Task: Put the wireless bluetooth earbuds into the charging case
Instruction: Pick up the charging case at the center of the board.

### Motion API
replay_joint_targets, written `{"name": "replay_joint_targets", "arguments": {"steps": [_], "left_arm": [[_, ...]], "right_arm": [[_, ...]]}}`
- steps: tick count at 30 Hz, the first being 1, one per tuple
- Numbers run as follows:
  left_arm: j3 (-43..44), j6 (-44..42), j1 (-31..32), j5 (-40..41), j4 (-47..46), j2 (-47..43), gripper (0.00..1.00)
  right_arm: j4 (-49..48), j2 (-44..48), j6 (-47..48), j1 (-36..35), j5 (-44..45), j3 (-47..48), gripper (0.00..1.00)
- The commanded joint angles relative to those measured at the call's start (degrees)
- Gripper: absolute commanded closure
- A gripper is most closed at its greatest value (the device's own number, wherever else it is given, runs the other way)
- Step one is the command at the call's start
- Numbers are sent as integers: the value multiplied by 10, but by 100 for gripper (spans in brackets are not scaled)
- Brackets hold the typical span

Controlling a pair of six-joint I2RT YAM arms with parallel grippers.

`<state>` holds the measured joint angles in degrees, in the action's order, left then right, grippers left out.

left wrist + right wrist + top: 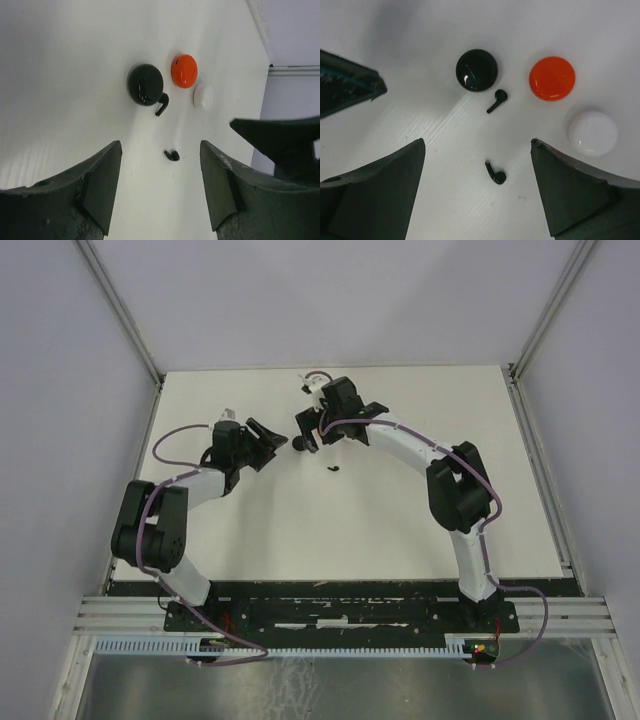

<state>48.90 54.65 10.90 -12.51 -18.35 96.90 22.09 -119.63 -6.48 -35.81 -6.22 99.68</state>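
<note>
Both grippers hover low over the bench (420, 30), jaws spread and holding nothing. The left gripper (160, 190) and the right gripper (477, 192) face each other closely across the same patch. Two black buds lie loose there. The nearer earbud (495, 173) sits clear of the right gripper's open fingers, and the farther earbud (497, 100) lies just beside the black case (477, 70). The orange case (552, 78) and white case (593, 133) rest nearby.

All three cases look shut, though the glare makes that hard to confirm. If so, nothing can go in until a lid is opened. The buds are tiny and slick, so a closing pinch may flick one away, and the round case may skid if pushed. With the arms this crowded, the grippers could knock together.
</note>
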Motion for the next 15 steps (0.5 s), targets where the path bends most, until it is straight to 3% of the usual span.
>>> {"name": "replay_joint_targets", "arguments": {"steps": [1, 6, 15], "left_arm": [[-77, 43, 0, 16, -63, -90, 30], [-147, 36, 0, 29, -51, -188, 30], [-187, 1, -1, 30, 40, -315, 31]], "right_arm": [[23, -60, 27, -7, -22, 91, 6], [10, -123, 26, -7, -41, 159, 5], [4, -221, 2, -8, -74, 268, 4]]}}
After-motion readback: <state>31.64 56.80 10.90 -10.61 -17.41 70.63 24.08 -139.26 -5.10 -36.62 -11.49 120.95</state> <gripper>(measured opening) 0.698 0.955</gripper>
